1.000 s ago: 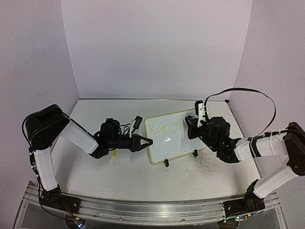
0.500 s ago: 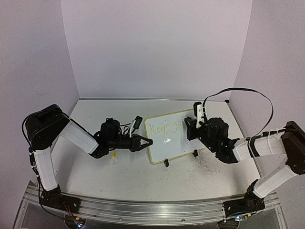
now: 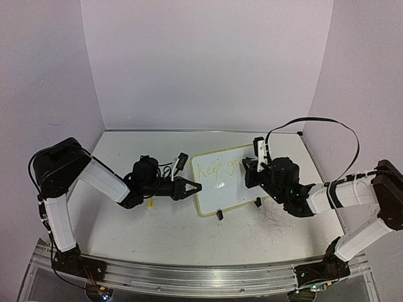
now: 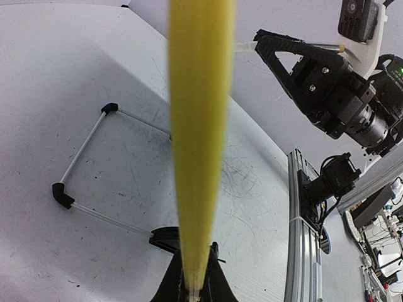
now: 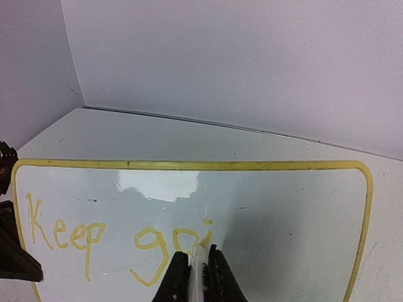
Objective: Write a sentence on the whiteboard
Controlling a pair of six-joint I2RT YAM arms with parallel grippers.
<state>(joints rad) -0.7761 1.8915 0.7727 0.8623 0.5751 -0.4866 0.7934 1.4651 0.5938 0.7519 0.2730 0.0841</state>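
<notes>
Top camera high, looking down at whole table; wrist cameras close, opposed; whiteboard shared.

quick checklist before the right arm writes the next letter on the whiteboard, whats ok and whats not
1. Left gripper clamped on the whiteboard rim: ok.
2. Marker pinched in the right gripper: ok.
3. Marker tip touching the board just after "goi": cannot tell.
4. Bare board to the right of the tip for more letters: ok.
5. Sentence finished: not ok, only "Keep goi" shows.
</notes>
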